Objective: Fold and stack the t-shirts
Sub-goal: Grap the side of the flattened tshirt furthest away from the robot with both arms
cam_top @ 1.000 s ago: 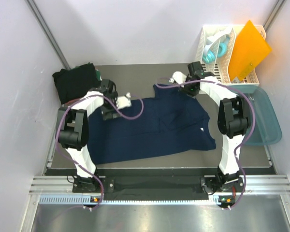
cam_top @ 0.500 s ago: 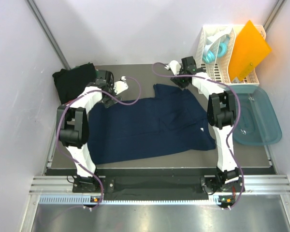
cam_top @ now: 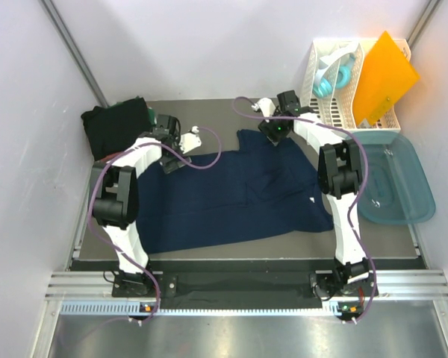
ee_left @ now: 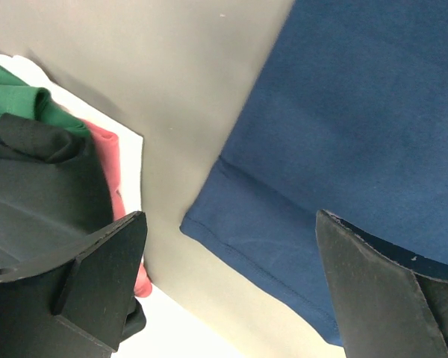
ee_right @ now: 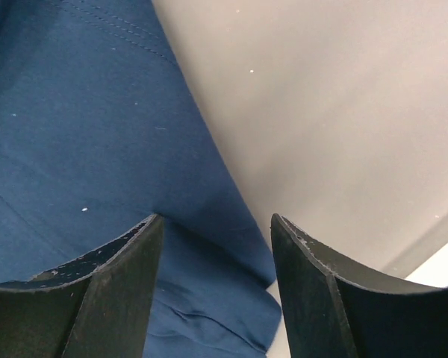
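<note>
The left gripper (ee_left: 231, 253) hangs with its jaws spread wide and empty above the far-left corner of the navy t-shirt (cam_top: 231, 198). The right gripper (ee_right: 216, 246) stands partly open, also empty, over the shirt's far edge. The shirt lies flat mid-table (cam_top: 224, 112), long axis left to right, neck toward the right edge. Its white neck label (cam_top: 311, 200) is too small to read. Folded dark shirts (cam_top: 116, 128) fill the far-left corner. A teal tub (cam_top: 407, 190) sits at the right edge, a white rack (cam_top: 336, 89) at the far-right corner.
</note>
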Controlling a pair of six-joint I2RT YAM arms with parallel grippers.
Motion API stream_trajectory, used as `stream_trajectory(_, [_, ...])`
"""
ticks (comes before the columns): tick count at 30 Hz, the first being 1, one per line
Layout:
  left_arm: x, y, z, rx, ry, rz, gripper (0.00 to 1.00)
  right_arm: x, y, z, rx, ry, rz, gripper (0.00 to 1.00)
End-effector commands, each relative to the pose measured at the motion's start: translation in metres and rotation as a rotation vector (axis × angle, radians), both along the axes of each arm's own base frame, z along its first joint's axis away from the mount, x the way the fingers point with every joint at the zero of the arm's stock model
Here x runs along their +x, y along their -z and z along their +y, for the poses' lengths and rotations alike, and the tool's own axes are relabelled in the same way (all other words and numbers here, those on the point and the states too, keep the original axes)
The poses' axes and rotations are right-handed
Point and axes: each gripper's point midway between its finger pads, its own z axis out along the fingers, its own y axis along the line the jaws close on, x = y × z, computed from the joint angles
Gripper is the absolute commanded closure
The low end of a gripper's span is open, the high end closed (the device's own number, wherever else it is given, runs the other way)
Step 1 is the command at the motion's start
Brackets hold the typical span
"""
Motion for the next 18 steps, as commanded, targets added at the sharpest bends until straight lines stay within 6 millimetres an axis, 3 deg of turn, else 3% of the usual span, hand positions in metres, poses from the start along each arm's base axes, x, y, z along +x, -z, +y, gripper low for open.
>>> stream_trajectory(1, [-0.004,-0.013,-0.005,0.01,0.017,-0.029,0.01,0.008,-0.001,0.014,0.058,-0.001,0.004,0.4])
stream_trajectory(5, [-0.012,-0.011,-0.009,0.022,0.042,-0.008,0.01,0.014,0.007,0.011,0.066,0.02,0.007,0.42])
stream_trajectory(9, [-0.018,-0.007,-0.011,0.043,0.062,0.004,0.01,0.029,0.007,0.002,0.044,0.053,-0.022,0.52])
stream_trajectory(13, [-0.021,-0.008,-0.016,0.039,0.075,-0.001,0.01,0.031,0.01,-0.002,0.03,0.044,-0.028,0.73])
stream_trajectory(15, [-0.021,-0.007,-0.016,0.041,0.074,-0.001,0.01,0.031,0.012,-0.004,0.02,0.041,-0.027,0.97])
stream_trajectory(18, [-0.023,-0.007,-0.02,0.042,0.081,0.0,0.01,0.031,0.01,-0.005,0.011,0.039,-0.034,1.0])
